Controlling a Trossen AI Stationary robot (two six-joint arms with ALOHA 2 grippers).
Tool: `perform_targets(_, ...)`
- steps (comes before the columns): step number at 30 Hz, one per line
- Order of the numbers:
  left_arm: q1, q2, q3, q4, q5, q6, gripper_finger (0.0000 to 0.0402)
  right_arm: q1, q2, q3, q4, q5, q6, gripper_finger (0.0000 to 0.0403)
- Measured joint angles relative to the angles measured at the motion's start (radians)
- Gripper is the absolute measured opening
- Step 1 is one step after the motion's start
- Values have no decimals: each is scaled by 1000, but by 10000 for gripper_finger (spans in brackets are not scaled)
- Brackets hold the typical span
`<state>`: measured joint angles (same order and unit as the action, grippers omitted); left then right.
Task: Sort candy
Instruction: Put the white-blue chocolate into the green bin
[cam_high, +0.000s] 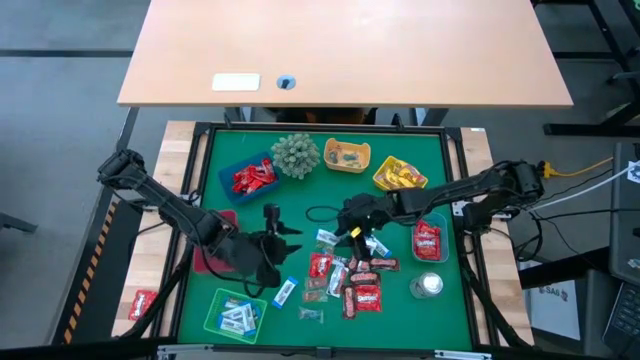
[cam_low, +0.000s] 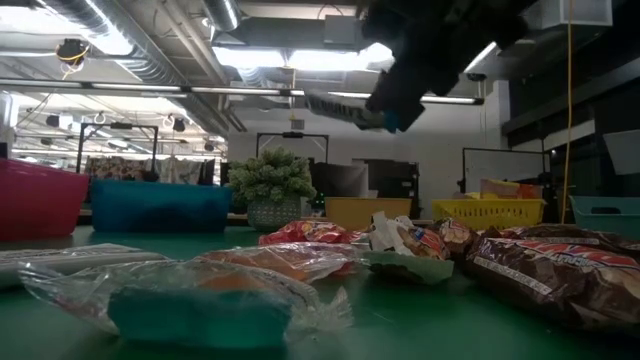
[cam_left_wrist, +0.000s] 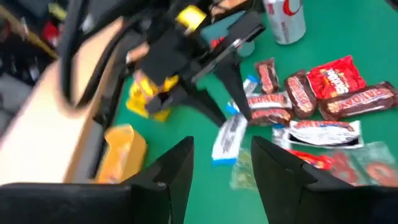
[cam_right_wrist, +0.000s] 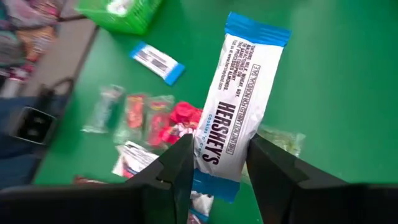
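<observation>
Sorting partway. Right gripper (cam_right_wrist: 214, 165) grips a blue-white Hershey's bar (cam_right_wrist: 239, 106) above mid-table; left gripper (cam_left_wrist: 221, 165) unclenched, empty. Trays partly filled; loose candy (cam_high: 350, 280) remains centre-near.

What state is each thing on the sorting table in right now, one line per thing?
Right gripper: shut on the Hershey's bar, above the mat.
Hershey's bar: held, lifted, wrapper sealed.
Left gripper: open, empty, over the mat's left side.
Loose candy pile: unsorted on the mat.
Blue tray: holds red candy.
Green tray: holds blue-white candy.
Can: upright.
</observation>
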<state>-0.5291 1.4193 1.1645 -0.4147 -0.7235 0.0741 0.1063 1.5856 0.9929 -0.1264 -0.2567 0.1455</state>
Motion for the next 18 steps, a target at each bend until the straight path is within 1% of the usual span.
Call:
perform_targets(2, 21, 0, 0, 45, 30, 87, 147, -25, 0, 19, 3, -76, 5, 136)
perform_targets(4, 39, 0, 0, 64, 72, 136, 147, -45, 0, 43, 6, -144, 5, 136)
perform_targets(7, 63, 0, 0, 67, 136, 146, 147, -66, 0, 89, 3, -240, 7, 136)
perform_targets(9, 73, 0, 0, 67, 151, 147, 147, -73, 0, 122, 9, -294, 7, 136)
perform_targets(15, 90, 0, 0, 72, 157, 147, 147, -74, 0, 184, 7, -360, 7, 136)
perform_targets(18, 97, 0, 0, 72, 165, 148, 147, -74, 0, 198, 7, -365, 7, 136)
